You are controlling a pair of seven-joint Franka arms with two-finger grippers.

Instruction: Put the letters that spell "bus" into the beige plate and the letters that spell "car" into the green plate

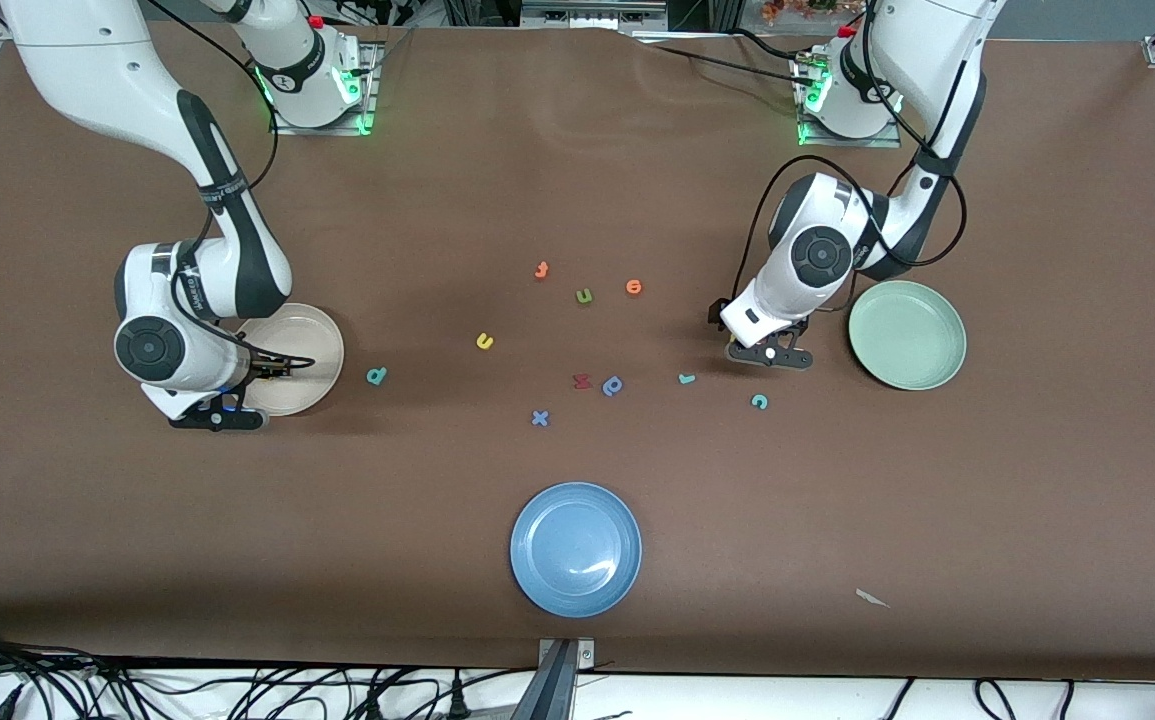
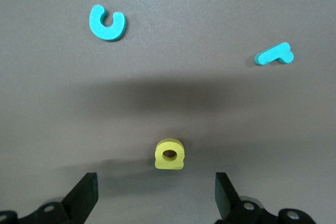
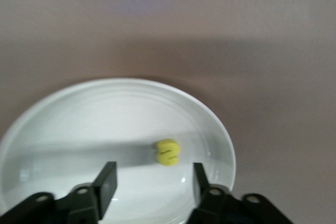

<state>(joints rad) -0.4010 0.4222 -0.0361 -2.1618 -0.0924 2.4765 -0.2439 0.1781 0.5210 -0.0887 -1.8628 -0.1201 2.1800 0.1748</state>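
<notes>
We've got a brown table [image 1: 577,150] with three plates on it. The blue plate [image 1: 576,549] sits nearest the front camera, the green plate [image 1: 907,334] at the left arm's end, the beige plate [image 1: 299,358] at the right arm's end.

The right gripper [image 3: 153,181] hangs over the beige plate, jaws apart and holding nothing, with the yellow s [image 3: 168,152] in the plate under them. The left gripper [image 2: 156,192] is beside the green plate, jaws wide open, the yellow a [image 2: 169,154] on the table between them.

Out on the table we see the teal c [image 1: 759,401], teal r [image 1: 686,379], teal b [image 1: 375,375] and yellow u [image 1: 484,341].
</notes>
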